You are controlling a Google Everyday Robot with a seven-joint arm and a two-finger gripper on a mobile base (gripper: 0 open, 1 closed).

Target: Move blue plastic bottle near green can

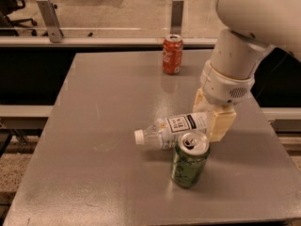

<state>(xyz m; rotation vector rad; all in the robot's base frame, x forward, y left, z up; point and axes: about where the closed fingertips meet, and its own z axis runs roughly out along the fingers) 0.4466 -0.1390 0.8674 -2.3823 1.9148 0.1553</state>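
Observation:
The blue plastic bottle (170,128) lies on its side on the grey table (108,102), white cap pointing left, its base end between the cream fingers of my gripper (212,120). The gripper comes down from the white arm at the upper right and is opening around the bottle's base. The green can (189,159) stands upright just in front of the bottle, its silver top right next to the bottle's side; whether they touch I cannot tell.
A red cola can (172,54) stands upright near the table's far edge. A railing and glass panel run behind the table. The table's right edge is close to the arm.

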